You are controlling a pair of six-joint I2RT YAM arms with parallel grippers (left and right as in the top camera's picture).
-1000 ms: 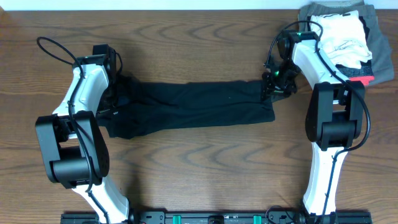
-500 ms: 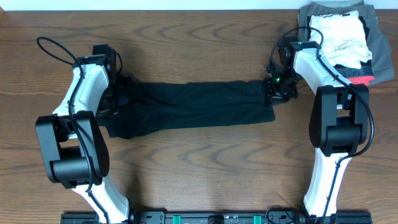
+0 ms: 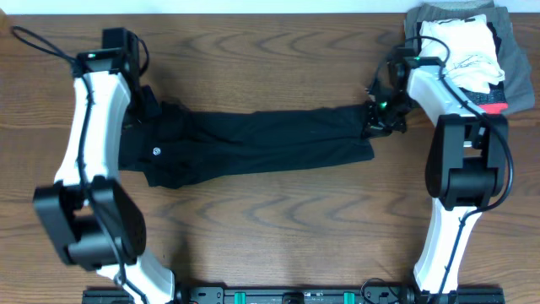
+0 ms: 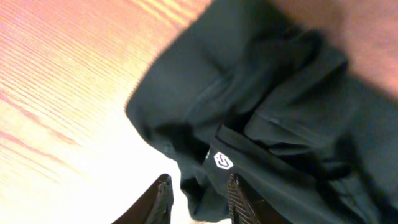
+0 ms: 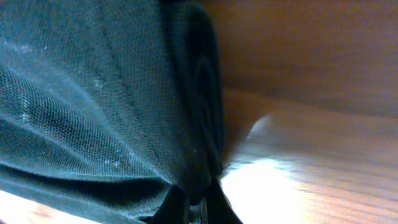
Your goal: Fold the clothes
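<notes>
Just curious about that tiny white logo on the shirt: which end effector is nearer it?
Left: the left end effector is raised well above the logo; the right end effector grips the shirt's opposite end.

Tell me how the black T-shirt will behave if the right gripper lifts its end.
Probably floppy: the T-shirt lies creased and bunches into the right gripper, so it should sag and drape. Likely light, since it's thin fabric. Its loose folds may come undone.

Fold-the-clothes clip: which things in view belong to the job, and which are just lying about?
Part of the job:
black T-shirt, stretched lengthwise across the table
right gripper, shut on one end of it
left gripper, open over the logo end

Lying about:
pile of folded garments, white, grey and red-striped, in the far right corner
</notes>
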